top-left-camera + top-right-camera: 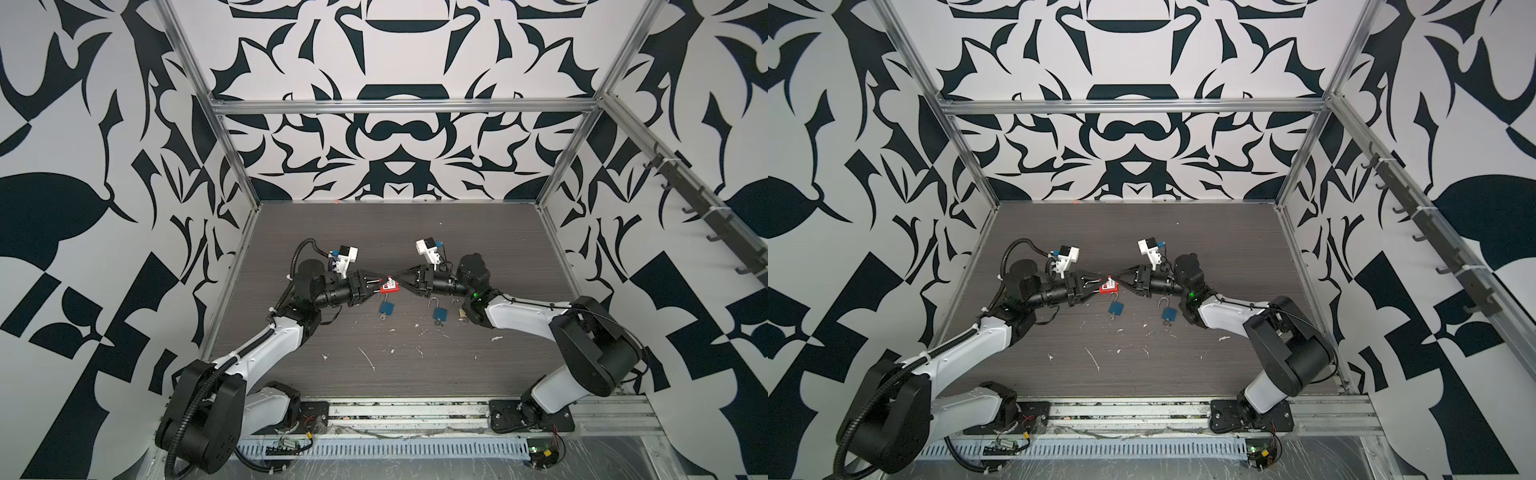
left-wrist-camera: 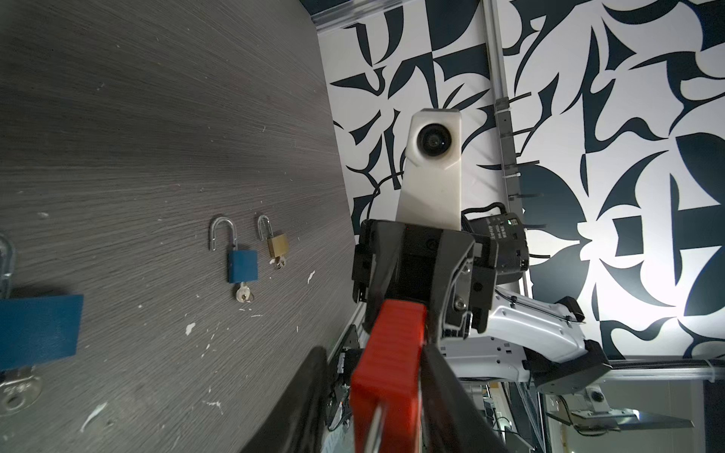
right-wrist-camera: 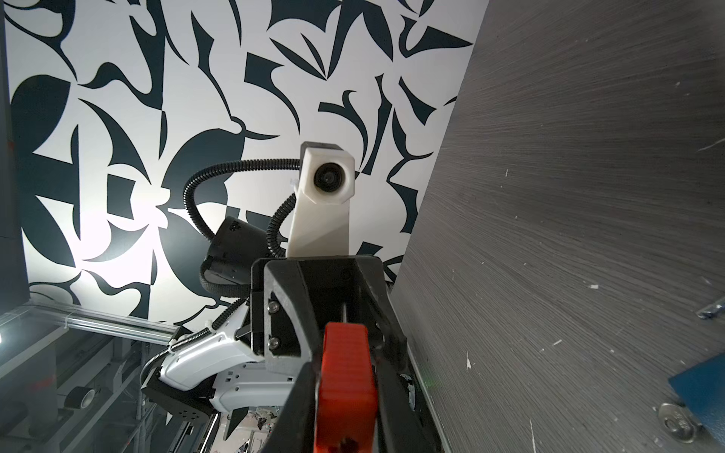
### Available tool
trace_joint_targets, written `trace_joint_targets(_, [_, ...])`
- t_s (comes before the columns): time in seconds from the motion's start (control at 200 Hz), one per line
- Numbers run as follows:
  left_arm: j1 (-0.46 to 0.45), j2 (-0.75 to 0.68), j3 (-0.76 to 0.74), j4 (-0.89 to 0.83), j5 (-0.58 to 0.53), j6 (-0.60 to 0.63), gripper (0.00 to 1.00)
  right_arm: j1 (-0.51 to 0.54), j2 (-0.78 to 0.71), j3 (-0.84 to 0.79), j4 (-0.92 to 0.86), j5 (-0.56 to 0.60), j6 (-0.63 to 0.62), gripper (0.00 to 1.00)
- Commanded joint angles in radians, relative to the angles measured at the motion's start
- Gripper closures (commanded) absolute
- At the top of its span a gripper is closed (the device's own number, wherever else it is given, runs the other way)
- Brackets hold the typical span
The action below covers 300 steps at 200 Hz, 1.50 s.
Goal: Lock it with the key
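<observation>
The red padlock (image 1: 390, 286) hangs in the air above the middle of the table (image 1: 415, 365), caught between two claws that meet tip to tip. It looks like a hard, ribbed, plastic-cased body with a thin steel shackle (image 2: 377, 425). I judge it stiff, fairly light and not fragile, though the smooth metal would likely slip. The ribbed flat sides of the body therefore seem the place to hold it, leaving the shackle and the keyway end free. The right gripper (image 1: 399, 283) comes in from 3 o'clock and is clamped on the body, with both fingers (image 3: 302, 396) pressed to its sides in the right wrist view. The left gripper (image 1: 380, 286) comes in from 9 o'clock with its jaws parted around the other end. In the left wrist view one side stands off the red casing with a gap showing, while the other lies against it. I cannot make out a key in the red lock. On the table, close by at 6 o'clock from it, lies a blue padlock (image 1: 387, 308) with a key (image 1: 381, 318) in its base. A second blue padlock (image 1: 441, 314), its shackle swung open, lies at about 4 o'clock, and a small brass padlock (image 1: 462, 312) lies just beyond that.
</observation>
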Motion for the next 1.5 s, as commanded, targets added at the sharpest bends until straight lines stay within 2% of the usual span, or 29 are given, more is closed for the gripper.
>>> trace_joint_targets(0.0, [-0.008,0.007,0.003,0.029,0.012,0.004,0.59,0.004,-0.006,0.017,0.074,0.005,0.003,0.93])
trace_joint_targets(0.185, [-0.009,0.009,0.0,0.057,0.009,-0.015,0.62,0.003,-0.015,0.011,0.057,0.019,-0.003,0.94])
trace_joint_targets(0.26, [-0.008,0.011,0.001,0.063,0.009,-0.02,0.71,0.004,-0.018,0.009,0.056,0.025,-0.006,0.93])
trace_joint_targets(0.32, [-0.008,0.015,0.004,0.065,0.012,-0.017,0.83,0.003,-0.023,0.007,0.049,0.027,-0.005,0.92])
trace_joint_targets(0.37, [-0.006,0.02,0.013,0.057,0.026,-0.007,0.97,0.003,-0.035,-0.003,0.033,0.033,-0.001,0.82])
trace_joint_targets(0.38, [-0.005,0.021,0.015,0.053,0.028,-0.001,1.0,0.003,-0.038,-0.005,0.03,0.036,0.001,0.78])
trace_joint_targets(0.39, [-0.001,0.021,0.017,0.05,0.032,0.005,1.0,0.0,-0.041,-0.009,0.028,0.04,0.003,0.71])
trace_joint_targets(0.445, [0.015,0.026,0.033,0.017,0.048,0.046,1.0,-0.007,-0.064,-0.029,0.017,0.058,0.033,0.46])
trace_joint_targets(0.51, [0.035,0.039,0.054,0.005,0.073,0.099,1.0,-0.021,-0.098,-0.059,-0.012,0.084,0.079,0.39])
trace_joint_targets(0.615, [0.059,0.109,0.115,-0.016,0.156,0.156,1.0,-0.039,-0.175,-0.103,-0.116,0.134,0.123,0.39])
trace_joint_targets(0.78, [0.082,0.225,0.166,0.11,0.269,0.106,1.0,-0.041,-0.264,-0.128,-0.199,0.147,0.203,0.47])
trace_joint_targets(0.84, [0.082,0.265,0.176,0.181,0.304,0.065,1.0,-0.041,-0.282,-0.137,-0.179,0.153,0.237,0.49])
trace_joint_targets(0.91, [0.082,0.308,0.17,0.316,0.332,-0.021,1.0,-0.04,-0.283,-0.136,-0.151,0.153,0.265,0.56])
trace_joint_targets(1.03, [0.082,0.353,0.156,0.462,0.336,-0.119,1.0,-0.04,-0.265,-0.132,-0.103,0.146,0.292,0.61])
trace_joint_targets(1.345, [0.082,0.35,0.142,0.457,0.336,-0.124,1.0,-0.041,-0.169,-0.129,0.03,0.136,0.353,0.65])
trace_joint_targets(1.435, [0.081,0.343,0.142,0.433,0.336,-0.114,1.0,-0.041,-0.146,-0.12,0.071,0.13,0.367,0.75])
trace_joint_targets(1.495, [0.081,0.339,0.141,0.416,0.335,-0.104,1.0,-0.041,-0.134,-0.118,0.085,0.126,0.372,0.78])
